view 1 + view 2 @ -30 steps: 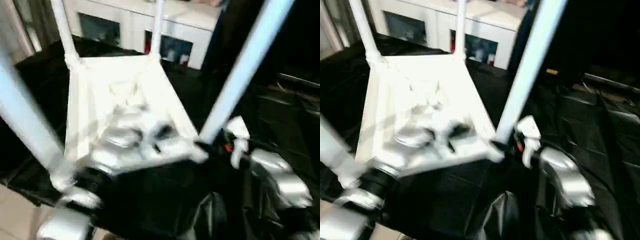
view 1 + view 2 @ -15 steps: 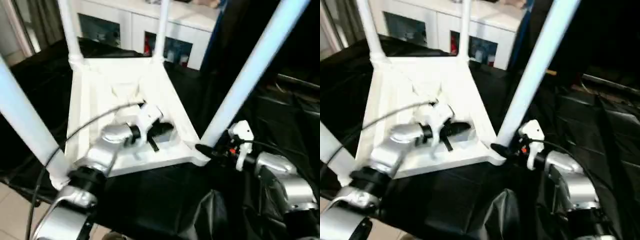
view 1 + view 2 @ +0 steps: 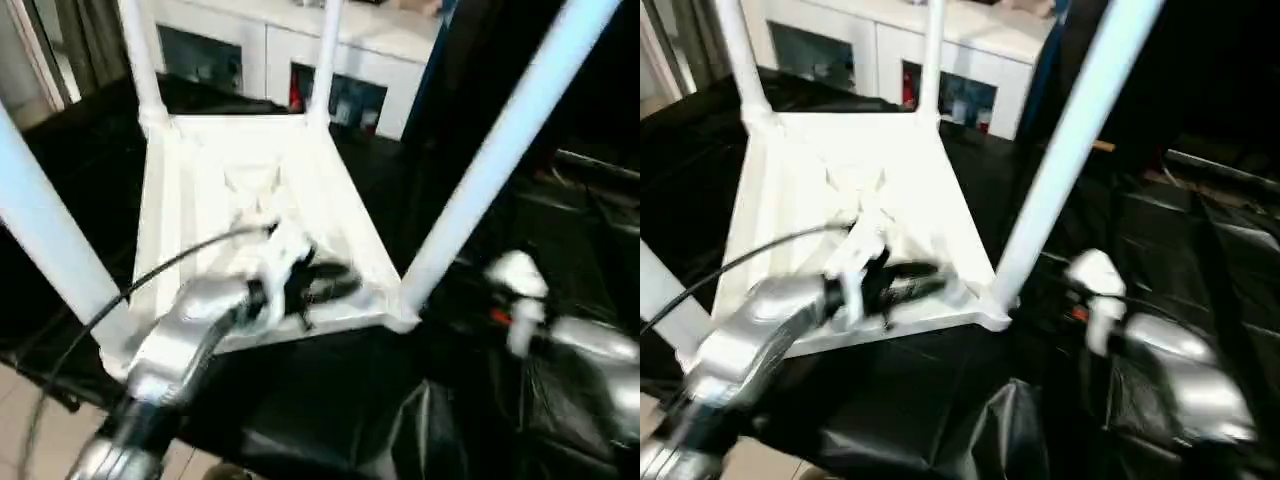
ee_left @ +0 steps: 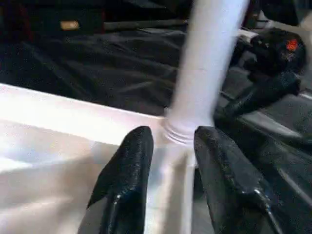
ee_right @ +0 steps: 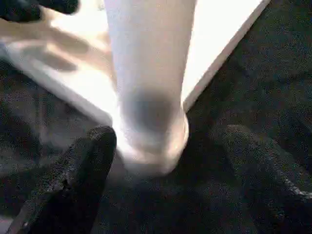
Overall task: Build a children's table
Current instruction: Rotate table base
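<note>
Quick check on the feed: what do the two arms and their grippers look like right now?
Both forearms are shiny silver metal. The left arm has a thin dark cable looping off it and a white wrist block. The right arm carries a white wrist block with a small red-orange mark. Each gripper has two rounded black fingers.

forearms (image 3: 190,325): silver | fingers (image 4: 129,165): black, rounded | cable (image 3: 150,275): black, thin | wrist housings (image 3: 515,275): white
</note>
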Robot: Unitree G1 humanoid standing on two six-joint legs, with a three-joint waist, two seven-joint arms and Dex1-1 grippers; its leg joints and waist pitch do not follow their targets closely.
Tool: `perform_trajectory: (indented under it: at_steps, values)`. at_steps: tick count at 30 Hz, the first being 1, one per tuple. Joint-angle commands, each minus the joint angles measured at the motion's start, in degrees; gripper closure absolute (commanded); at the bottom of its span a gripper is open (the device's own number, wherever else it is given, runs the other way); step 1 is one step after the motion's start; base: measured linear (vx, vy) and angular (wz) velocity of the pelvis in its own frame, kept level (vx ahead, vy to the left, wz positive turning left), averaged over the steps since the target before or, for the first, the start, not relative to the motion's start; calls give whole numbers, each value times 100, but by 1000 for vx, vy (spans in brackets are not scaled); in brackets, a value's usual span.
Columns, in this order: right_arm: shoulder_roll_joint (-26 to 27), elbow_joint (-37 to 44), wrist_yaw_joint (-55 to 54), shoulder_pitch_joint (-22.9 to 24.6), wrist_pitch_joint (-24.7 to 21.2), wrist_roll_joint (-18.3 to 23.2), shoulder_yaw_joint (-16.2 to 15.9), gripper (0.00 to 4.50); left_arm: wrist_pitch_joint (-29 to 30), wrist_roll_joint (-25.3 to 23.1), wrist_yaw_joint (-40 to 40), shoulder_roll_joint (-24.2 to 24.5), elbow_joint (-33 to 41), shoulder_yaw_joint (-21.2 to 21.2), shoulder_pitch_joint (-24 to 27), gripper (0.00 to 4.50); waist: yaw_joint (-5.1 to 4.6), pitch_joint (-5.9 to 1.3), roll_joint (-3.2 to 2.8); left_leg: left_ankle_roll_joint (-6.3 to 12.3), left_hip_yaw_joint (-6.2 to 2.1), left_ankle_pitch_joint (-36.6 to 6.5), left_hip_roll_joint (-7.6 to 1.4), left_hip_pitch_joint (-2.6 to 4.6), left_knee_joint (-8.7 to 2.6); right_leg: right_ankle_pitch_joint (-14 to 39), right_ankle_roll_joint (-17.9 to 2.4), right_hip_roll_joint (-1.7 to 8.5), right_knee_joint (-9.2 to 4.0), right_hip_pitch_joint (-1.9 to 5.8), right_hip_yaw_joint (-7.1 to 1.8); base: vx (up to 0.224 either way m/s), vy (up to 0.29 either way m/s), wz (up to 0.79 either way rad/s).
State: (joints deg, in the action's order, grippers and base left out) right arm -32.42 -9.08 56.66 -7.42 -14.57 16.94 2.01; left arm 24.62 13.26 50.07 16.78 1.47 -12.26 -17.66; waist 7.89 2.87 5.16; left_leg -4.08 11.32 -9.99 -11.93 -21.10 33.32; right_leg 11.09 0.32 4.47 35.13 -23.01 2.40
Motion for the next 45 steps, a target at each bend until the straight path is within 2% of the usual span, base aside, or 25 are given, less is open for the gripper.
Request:
perform_trajectory:
  at_steps: [1, 4, 5, 6, 7, 8, 9, 14, 16, 17, 18, 21, 23, 24, 26, 27, 28, 31, 34, 35, 36, 37, 41, 44, 45]
  values:
    - [-148, 148, 111, 38, -45, 126, 209, 69, 226, 120, 51, 50, 323, -48, 72, 260, -30, -286, -42, 57, -67, -1476, -165, 104, -392, 1450, -876, 302, -474, 216, -206, 0, 0, 0]
    - [-251, 310, 221, 127, -185, 265, 252, 69, 443, 219, 67, 155, 625, 1, 222, 230, -63, -281, -36, 22, -84, -1667, -160, 109, -400, 1798, -758, 293, -509, 202, -198, 0, 0, 0]
    - [-332, 494, 395, 227, -338, 364, 165, 69, 681, 369, 108, 255, 880, 49, 346, 220, -73, -281, -70, 15, -93, -1670, -167, 107, -410, 1792, -764, 293, -506, 199, -201, 0, 0, 0]
    - [-417, 854, 718, 409, -649, 512, -121, 69, 1132, 622, 313, 613, 1369, 31, 602, 220, -88, -284, -45, 12, -101, -1657, -175, 95, -415, 1690, -795, 288, -480, 234, -200, 0, 0, 0]
    - [-417, 854, 718, 409, -649, 512, -121, 69, 1132, 622, 313, 613, 1369, 31, 602, 208, -78, -277, -46, 29, -113, -1639, -183, 86, -418, 1644, -803, 292, -469, 244, -200, 0, 0, 0]
    - [-389, 1005, 830, 471, -787, 504, -378, 69, 1416, 773, 502, 887, 1635, -12, 772, 199, -143, -237, -59, 68, -100, -1772, -158, 72, -436, 1876, -767, 256, -502, 201, -197, 0, 0, 0]
    - [-389, 1005, 830, 471, -787, 504, -378, 69, 1416, 773, 502, 887, 1635, -12, 772, 193, -169, -263, -71, 38, -109, -1821, -161, 91, -431, 2016, -742, 268, -517, 191, -197, 0, 0, 0]
    - [387, 767, 372, 111, -742, 187, -1001, 69, 2113, 1193, 979, 1819, 2301, 179, 1294, 152, -272, -263, -92, -117, -122, -1883, -157, 111, -432, 2049, -808, 259, -489, 140, -196, 0, 0, 0]
    - [736, 511, 15, -112, -663, 105, -984, 103, 2293, 1351, 1095, 2185, 2547, 355, 1510, 126, -367, -244, -110, -188, -154, -1925, -127, 31, -478, 2269, -745, 259, -473, 170, -185, 0, 0, 0]
    - [822, 440, -82, -174, -658, 120, -947, 103, 2343, 1407, 1105, 2265, 2615, 416, 1565, 126, -358, -240, -137, -220, -158, -1993, -132, 60, -482, 2347, -712, 257, -494, 157, -181, 0, 0, 0]
    - [971, 309, -297, -287, -623, 127, -861, 109, 2405, 1481, 1141, 2410, 2715, 542, 1681, 116, -351, -249, -177, -277, -125, -2048, -143, 167, -448, 2023, -844, 231, -494, 70, -210, 0, 0, 0]
    - [1245, 69, -570, -505, -578, 248, -691, 146, 2559, 1603, 1220, 2772, 2926, 878, 1997, 93, -354, -233, -196, -314, -130, -2183, -132, 132, -472, 2038, -860, 226, -474, 102, -206, 0, 0, 0]
    - [1376, -177, -862, -654, -374, 156, -601, 152, 2588, 1556, 1303, 3079, 3048, 1057, 2224, 74, -340, -227, -143, -324, -119, -2244, -139, 162, -459, 2131, -807, 229, -493, 71, -213, 0, 0, 0]
    - [1426, -302, -1023, -724, -268, 83, -562, 165, 2596, 1542, 1347, 3196, 3090, 1140, 2319, 68, -346, -224, -175, -347, -135, -2211, -129, 127, -479, 2202, -775, 236, -481, 102, -211, 0, 0, 0]
    - [1617, -760, -1526, -1013, -14, -61, -352, 181, 2680, 1731, 1410, 3409, 3199, 1499, 2602, 61, -362, -220, -135, -369, -118, -2212, -124, 148, -469, 2267, -758, 237, -493, 65, -218, 0, 0, 0]
    - [1635, -864, -1626, -1077, 51, -109, -321, 190, 2698, 1776, 1448, 3454, 3221, 1588, 2676, 50, -355, -232, -159, -399, -132, -2186, -126, 140, -477, 2272, -733, 239, -478, 97, -210, 0, 0, 0]
    - [1661, -1025, -1801, -1170, 161, -169, -269, 199, 2691, 1785, 1514, 3531, 3239, 1696, 2786, 38, -350, -220, -143, -390, -108, -2222, -127, 181, -461, 2219, -718, 215, -487, 50, -220, 0, 0, 0]
    - [1735, -1690, -2595, -1556, 616, -452, -89, 224, 2685, 1864, 1766, 3771, 3302, 2185, 3249, 25, -361, -224, -136, -408, -116, -2206, -111, 139, -461, 2335, -672, 247, -482, 65, -226, 0, 0, 0]
    - [1798, -1970, -2837, -1746, 899, -476, 30, 252, 2738, 1960, 1899, 3865, 3323, 2558, 3527, 0, -373, -223, -152, -446, -92, -2313, -108, 207, -445, 2290, -604, 195, -493, 10, -228, 0, 0, 0]
    - [1858, -1949, -2693, -1796, 1086, -362, 87, 257, 2697, 1942, 2016, 3962, 3307, 2816, 3728, 0, -357, -207, -111, -389, -81, -2421, -106, 208, -429, 2298, -602, 208, -500, -10, -242, 0, 0, 0]
    - [1898, -1962, -2587, -1824, 1177, -298, 114, 257, 2661, 1955, 2055, 4026, 3304, 2938, 3834, 0, -363, -220, -128, -363, -109, -2377, -109, 152, -458, 2333, -559, 216, -484, 56, -237, 0, 0, 0]
    - [1931, -1866, -2380, -1811, 1160, -190, 115, 257, 2654, 1988, 2110, 4068, 3279, 3167, 3922, 0, -358, -226, -130, -350, -111, -2343, -115, 153, -465, 2283, -550, 214, -482, 58, -234, 0, 0, 0]
    - [1829, -1578, -1812, -1651, 1075, -122, -96, 257, 2538, 2073, 2242, 4091, 3149, 3649, 3957, 0, -357, -239, -82, -252, -96, -2071, -121, 137, -466, 1760, -702, 188, -424, 81, -234, 0, 0, 0]
    - [1576, -1076, -1247, -1296, 929, -32, -390, 257, 2030, 2371, 1876, 3553, 2707, 3815, 3231, 0, -301, -247, -49, -200, -78, -1979, -113, 150, -457, 1600, -746, 184, -426, 104, -238, 0, 0, 0]
    - [1456, -949, -1160, -1182, 875, -85, -470, 241, 1964, 2442, 1751, 3404, 2629, 3789, 3049, 0, -262, -249, -73, -212, -70, -1953, -116, 177, -451, 1513, -787, 197, -423, 83, -244, 0, 0, 0]
